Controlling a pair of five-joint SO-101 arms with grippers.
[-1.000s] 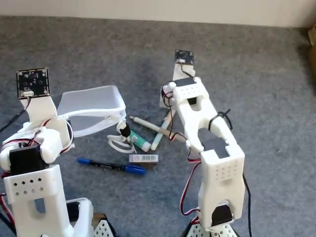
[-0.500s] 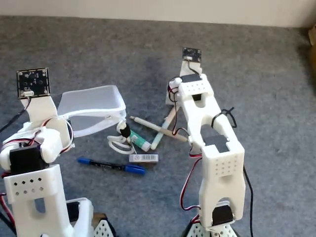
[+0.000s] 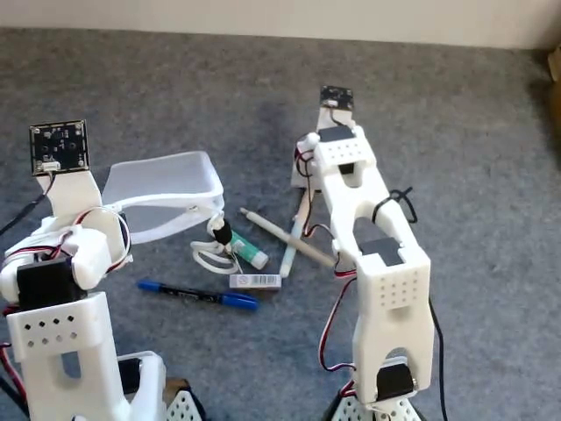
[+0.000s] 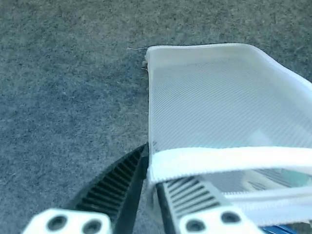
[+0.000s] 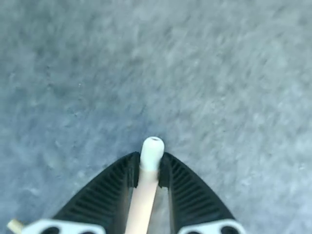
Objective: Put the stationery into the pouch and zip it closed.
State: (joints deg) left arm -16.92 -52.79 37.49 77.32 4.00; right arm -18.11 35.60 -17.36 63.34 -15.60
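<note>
Surface was grey carpet (image 3: 456, 132), with a pale wall (image 3: 263, 17) along the far edge. My left gripper (image 4: 150, 168) pinched the rim of the mesh pouch (image 4: 219, 97), left of centre. My right gripper (image 5: 148, 165) clamped the white pen (image 5: 152, 148) at centre. Since the earlier frame, the pen's near end had swung slightly right.

A grey surface (image 3: 456, 114) with a short, speckled, felt-like nap lies beneath the right gripper (image 5: 148, 157) and spreads out from it on every side. Well beyond that gripper, along the far edge of the surface, runs a pale strip of wall (image 3: 263, 16). Off to the gripper's right and well apart from it, a brown object (image 3: 555, 79) pokes in at the far corner, too cut off to identify.
</note>
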